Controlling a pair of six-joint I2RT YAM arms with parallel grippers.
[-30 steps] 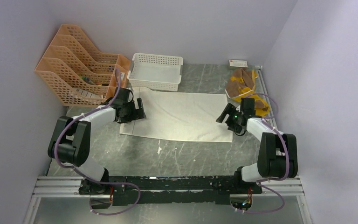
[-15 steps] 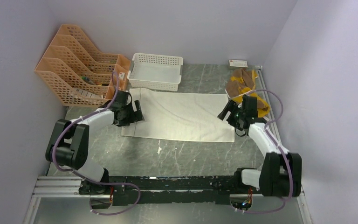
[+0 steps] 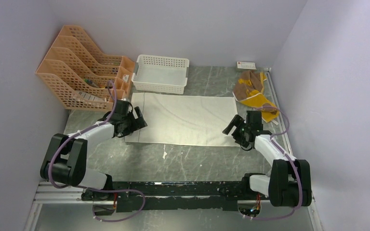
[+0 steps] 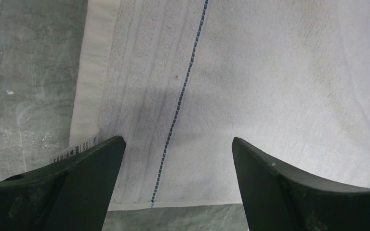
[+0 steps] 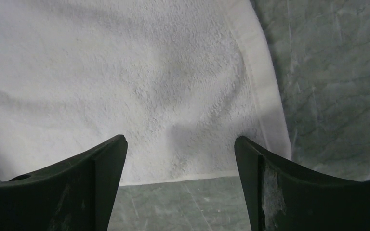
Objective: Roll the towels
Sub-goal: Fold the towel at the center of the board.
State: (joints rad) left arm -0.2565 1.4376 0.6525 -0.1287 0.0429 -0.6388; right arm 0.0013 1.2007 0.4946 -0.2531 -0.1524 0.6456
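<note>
A cream-white towel point(image 3: 185, 119) lies spread flat on the table's middle. My left gripper point(image 3: 137, 121) hangs open over its near left corner; the left wrist view shows the towel point(image 4: 250, 86) with a blue stitched line and a label, and nothing between the gripper point(image 4: 178, 144) fingers. My right gripper point(image 3: 234, 130) is open over the near right corner; in the right wrist view the towel's point(image 5: 139, 82) front hem lies between the gripper's point(image 5: 180, 142) spread fingers. A brown and mustard-yellow towel point(image 3: 254, 91) lies crumpled at the back right.
A white lattice basket point(image 3: 161, 73) stands behind the cream towel. An orange file rack point(image 3: 82, 67) fills the back left. A small white box point(image 3: 245, 64) sits by the back wall. Purple walls close in on three sides.
Both arms have drawn back toward me, from the towel's side edges down to its near corners. The towel now lies flatter. Both grippers stay open.
</note>
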